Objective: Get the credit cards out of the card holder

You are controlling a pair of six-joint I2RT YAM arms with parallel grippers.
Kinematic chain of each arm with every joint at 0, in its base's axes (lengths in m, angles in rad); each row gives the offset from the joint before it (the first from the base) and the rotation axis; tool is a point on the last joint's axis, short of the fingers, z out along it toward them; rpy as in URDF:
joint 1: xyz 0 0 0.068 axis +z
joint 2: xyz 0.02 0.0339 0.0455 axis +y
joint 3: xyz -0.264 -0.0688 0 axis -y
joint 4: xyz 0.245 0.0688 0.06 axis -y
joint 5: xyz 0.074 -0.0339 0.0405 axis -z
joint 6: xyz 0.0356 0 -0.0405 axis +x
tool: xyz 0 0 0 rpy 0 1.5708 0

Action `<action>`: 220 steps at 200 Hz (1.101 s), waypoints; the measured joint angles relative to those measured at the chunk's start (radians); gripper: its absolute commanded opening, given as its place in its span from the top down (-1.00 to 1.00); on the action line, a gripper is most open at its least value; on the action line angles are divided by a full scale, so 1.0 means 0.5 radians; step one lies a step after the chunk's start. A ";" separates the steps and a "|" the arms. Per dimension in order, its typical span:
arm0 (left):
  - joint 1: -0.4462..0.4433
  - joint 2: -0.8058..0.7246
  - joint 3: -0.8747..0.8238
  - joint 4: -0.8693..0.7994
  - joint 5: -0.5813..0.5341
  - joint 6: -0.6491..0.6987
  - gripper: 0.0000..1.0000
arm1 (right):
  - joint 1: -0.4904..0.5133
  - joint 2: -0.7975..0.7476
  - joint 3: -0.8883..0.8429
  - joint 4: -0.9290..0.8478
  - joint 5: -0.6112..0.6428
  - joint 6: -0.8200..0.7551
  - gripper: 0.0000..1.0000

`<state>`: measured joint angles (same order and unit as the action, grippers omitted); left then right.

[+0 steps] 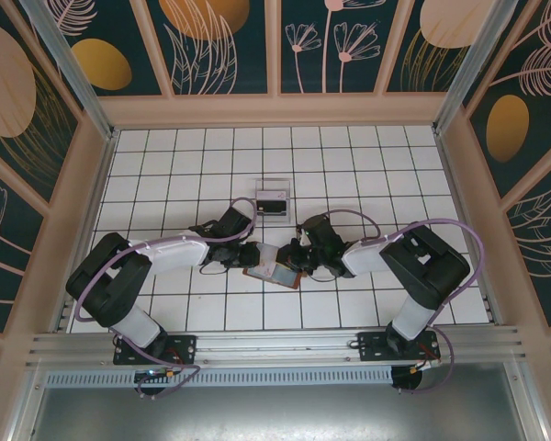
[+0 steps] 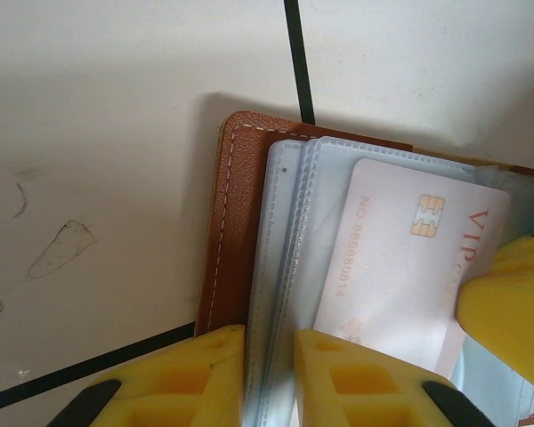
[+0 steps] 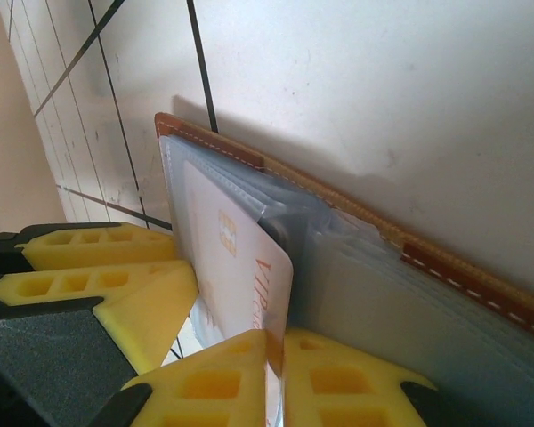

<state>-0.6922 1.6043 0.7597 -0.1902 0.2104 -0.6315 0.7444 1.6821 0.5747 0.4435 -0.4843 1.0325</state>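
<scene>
Nearest you, the card holder (image 1: 274, 274) lay open and flat on the counter (image 1: 349, 175), between the two arms and a short way out from their bases. Your left hand (image 2: 269, 356) was clenched on the clear plastic sleeves (image 2: 289, 231) at the holder's edge, one finger on each side of them. That grip looked meant to pin the holder down so it would not slide along when the card came out.

Your right hand (image 3: 274, 365) was grasping the pale credit card (image 3: 236, 258), its fingertips shut on the card's lower edge. The card, with its chip and red lettering, was tucked in its sleeve for most of its length. I judge the pull was only starting.

Both arms reached inward and low, forearms almost level, so the hands met head-on over the holder. One yellow finger (image 2: 507, 307) of your right hand sat just beside the card's corner in the left wrist view. The left hand's fingers (image 3: 107, 258) lay close alongside in the right wrist view. With the hands that tight together, a straight draw away from the left hand seemed the safest line.

Farther out, well apart from the holder, a clear tray (image 1: 260, 197) sat on the counter with a dark card (image 1: 274, 206) lying in it, likely where this one belonged too
</scene>
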 measured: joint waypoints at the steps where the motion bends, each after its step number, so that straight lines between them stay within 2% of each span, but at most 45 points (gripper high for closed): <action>1: 0.000 0.000 0.000 0.000 -0.001 0.000 0.54 | 0.001 0.000 0.000 0.000 0.000 -0.002 0.82; 66: -0.015 -0.002 0.008 -0.011 -0.042 -0.001 0.43 | -0.003 -0.072 0.001 -0.130 0.022 -0.026 0.90; 220: -0.030 -0.001 0.019 -0.033 -0.085 -0.001 0.44 | -0.026 -0.378 0.022 -0.674 0.104 -0.182 0.95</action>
<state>-0.7071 1.6039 0.7692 -0.2066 0.1680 -0.6319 0.7315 1.4933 0.5858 0.1062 -0.4324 0.9417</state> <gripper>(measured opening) 0.282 0.054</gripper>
